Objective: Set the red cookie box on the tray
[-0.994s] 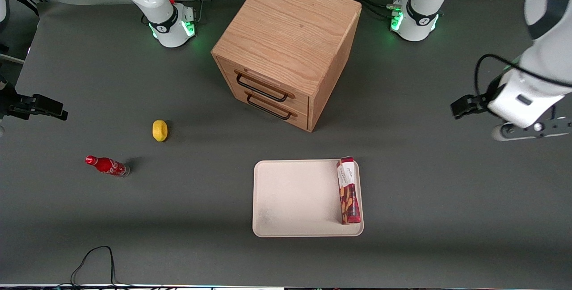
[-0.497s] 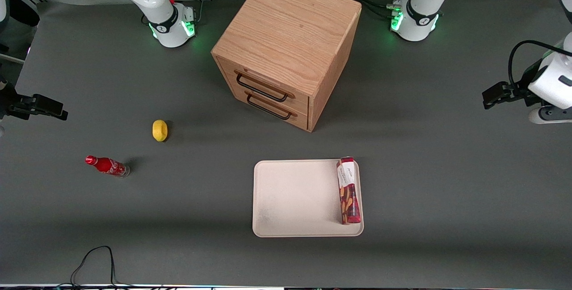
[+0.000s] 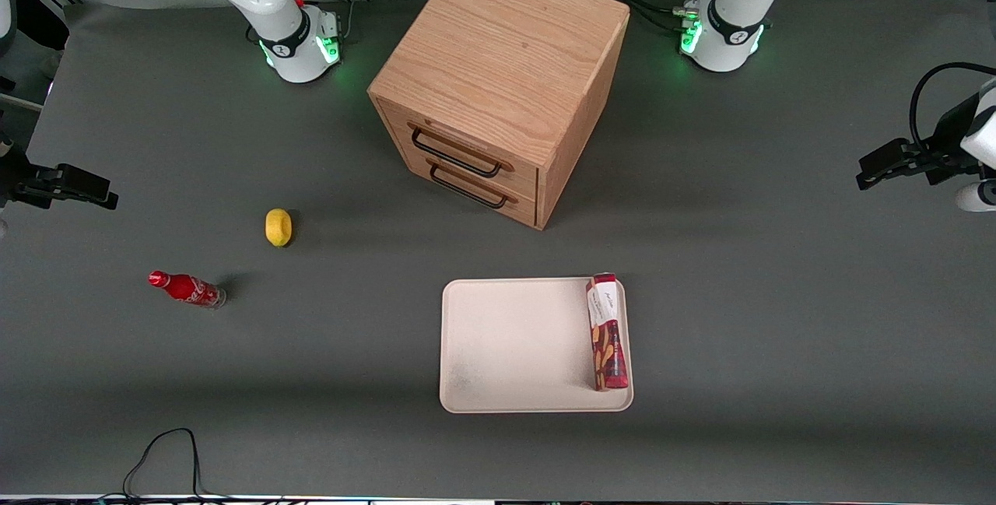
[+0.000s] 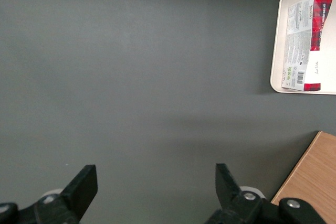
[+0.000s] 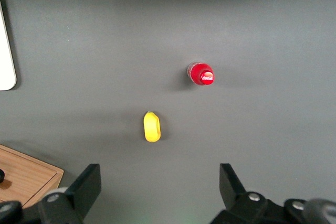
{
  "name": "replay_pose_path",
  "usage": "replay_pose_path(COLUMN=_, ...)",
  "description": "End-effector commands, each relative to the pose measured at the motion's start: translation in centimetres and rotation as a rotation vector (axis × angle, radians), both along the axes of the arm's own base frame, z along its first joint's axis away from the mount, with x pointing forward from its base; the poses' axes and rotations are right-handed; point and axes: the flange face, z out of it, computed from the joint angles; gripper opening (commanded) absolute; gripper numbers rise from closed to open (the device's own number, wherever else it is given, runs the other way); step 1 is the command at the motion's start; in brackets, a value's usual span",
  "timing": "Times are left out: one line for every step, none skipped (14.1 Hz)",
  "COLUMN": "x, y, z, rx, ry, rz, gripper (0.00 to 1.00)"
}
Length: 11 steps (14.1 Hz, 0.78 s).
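The red cookie box (image 3: 606,331) lies flat on the cream tray (image 3: 513,341), along the tray's edge toward the working arm's end. It touches nothing else. My left gripper (image 3: 883,166) hangs well apart from the tray, high above the table at the working arm's end. In the left wrist view the gripper (image 4: 154,177) is open wide and empty over bare grey table, with the box (image 4: 304,43) on the tray (image 4: 278,40) some way off.
A wooden two-drawer cabinet (image 3: 498,77) stands farther from the front camera than the tray; its corner shows in the left wrist view (image 4: 312,182). A yellow lemon (image 3: 278,226) and a small red soda bottle (image 3: 187,289) lie toward the parked arm's end.
My left gripper has drawn away sideways from the tray toward the working arm's end of the table. The cookie box and the tray have not moved.
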Motion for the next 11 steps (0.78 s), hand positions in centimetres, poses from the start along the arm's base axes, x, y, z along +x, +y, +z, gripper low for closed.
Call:
replay_pose_path(x=0.1, y=-0.3, z=0.9, rx=-0.016, ry=0.028, rz=-0.018, gripper=1.0)
replay_pose_path(x=-0.1, y=-0.6, z=0.9, rx=-0.014, ry=0.038, rz=-0.023, gripper=1.0)
replay_pose_path(x=-0.2, y=-0.8, z=0.8, rx=-0.014, ry=0.044, rz=-0.028, gripper=1.0)
replay_pose_path(x=-0.3, y=-1.1, z=0.8, rx=-0.013, ry=0.046, rz=-0.036, gripper=1.0)
replay_pose_path(x=-0.4, y=-1.3, z=0.8, rx=-0.011, ry=0.047, rz=-0.039, gripper=1.0)
replay_pose_path(x=-0.4, y=-1.3, z=0.8, rx=-0.011, ry=0.049, rz=-0.039, gripper=1.0)
replay_pose_path(x=-0.4, y=-1.3, z=0.8, rx=-0.011, ry=0.047, rz=-0.04, gripper=1.0)
replay_pose_path(x=-0.5, y=-1.4, z=0.9, rx=-0.011, ry=0.047, rz=-0.042, gripper=1.0)
replay_pose_path(x=-0.5, y=-1.4, z=0.9, rx=-0.011, ry=0.047, rz=-0.044, gripper=1.0)
replay_pose_path(x=-0.5, y=-1.4, z=0.9, rx=-0.009, ry=0.047, rz=-0.045, gripper=1.0)
replay_pose_path(x=-0.5, y=-1.4, z=0.9, rx=-0.009, ry=0.047, rz=-0.047, gripper=1.0)
